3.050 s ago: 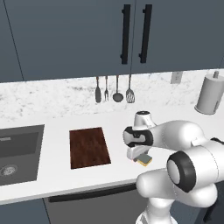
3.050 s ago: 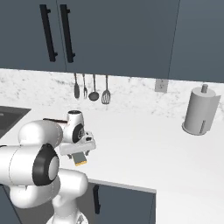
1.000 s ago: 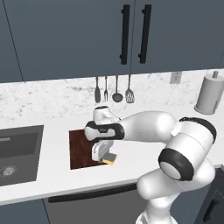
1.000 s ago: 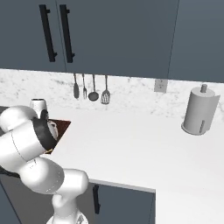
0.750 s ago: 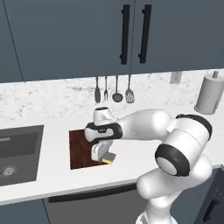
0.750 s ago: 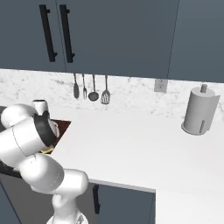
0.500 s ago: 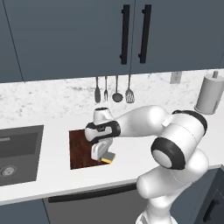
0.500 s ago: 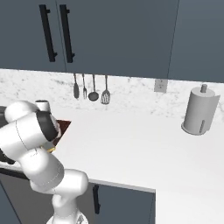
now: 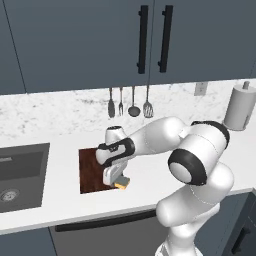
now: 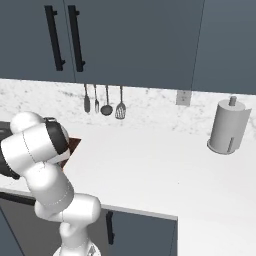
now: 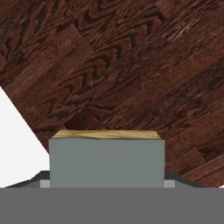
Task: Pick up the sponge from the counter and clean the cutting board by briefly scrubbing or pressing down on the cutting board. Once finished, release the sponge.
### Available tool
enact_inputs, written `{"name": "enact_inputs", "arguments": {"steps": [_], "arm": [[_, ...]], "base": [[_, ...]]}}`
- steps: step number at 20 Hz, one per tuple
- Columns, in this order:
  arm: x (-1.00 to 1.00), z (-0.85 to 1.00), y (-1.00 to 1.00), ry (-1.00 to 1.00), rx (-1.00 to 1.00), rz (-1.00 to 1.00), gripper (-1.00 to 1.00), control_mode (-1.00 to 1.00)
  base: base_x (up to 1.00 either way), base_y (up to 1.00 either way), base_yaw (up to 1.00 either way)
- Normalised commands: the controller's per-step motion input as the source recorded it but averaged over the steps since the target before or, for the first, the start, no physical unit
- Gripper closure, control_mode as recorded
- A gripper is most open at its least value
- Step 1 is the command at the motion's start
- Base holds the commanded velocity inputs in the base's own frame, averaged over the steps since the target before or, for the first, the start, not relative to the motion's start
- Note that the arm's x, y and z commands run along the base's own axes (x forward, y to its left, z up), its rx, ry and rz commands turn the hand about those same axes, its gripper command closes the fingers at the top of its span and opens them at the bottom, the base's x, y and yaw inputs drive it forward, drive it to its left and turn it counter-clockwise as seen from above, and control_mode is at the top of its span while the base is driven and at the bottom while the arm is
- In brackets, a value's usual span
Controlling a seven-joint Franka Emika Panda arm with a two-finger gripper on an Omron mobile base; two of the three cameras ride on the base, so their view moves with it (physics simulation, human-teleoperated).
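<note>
The dark reddish-brown cutting board (image 9: 91,169) lies on the white counter (image 9: 150,180), right of the sink. My gripper (image 9: 119,180) hangs low over the board's near right corner, shut on the sponge (image 9: 122,184), whose yellow body shows below the fingers. In the hand view the sponge's grey-green face (image 11: 107,162) sits between the dark fingertips (image 11: 40,177), with a yellow edge toward the board (image 11: 131,65) close behind it. A wedge of white counter (image 11: 17,144) shows at the left. In the right base view my arm hides all but a corner of the board (image 10: 74,145).
A dark grey sink (image 9: 20,172) is set into the counter left of the board. Utensils (image 9: 129,102) hang on the marble backsplash behind it. A paper towel roll (image 9: 239,107) stands at the far right. Dark cabinets hang above.
Three seconds ago the gripper held the sponge over the counter to the board's right; it has swung left onto the board's near right corner. Over the last second it has barely moved.
</note>
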Motion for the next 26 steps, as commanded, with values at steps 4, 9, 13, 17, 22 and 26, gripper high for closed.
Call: {"name": "enact_inputs", "arguments": {"steps": [4, 9, 13, 17, 22, 26], "arm": [[0.10, -0.12, 0.01, 0.00, 0.00, 0.00, 1.00, -1.00], [0.34, -0.11, 0.04, 0.00, 0.00, -0.07, 1.00, -1.00], [0.44, -0.09, 0.01, 0.00, 0.00, -0.08, 1.00, -1.00], [0.45, -0.01, 0.00, 0.00, 0.01, -0.03, 1.00, -1.00], [0.47, 0.00, 0.00, 0.02, 0.02, 0.00, 1.00, -1.00], [0.51, 0.00, 0.00, 0.03, 0.00, -0.01, 1.00, -1.00]], "base": [[0.00, 0.00, 0.00], [0.00, 0.00, 0.00], [0.00, 0.00, 0.00], [0.00, 0.00, 0.00], [0.00, 0.00, 0.00], [0.00, 0.00, 0.00]]}}
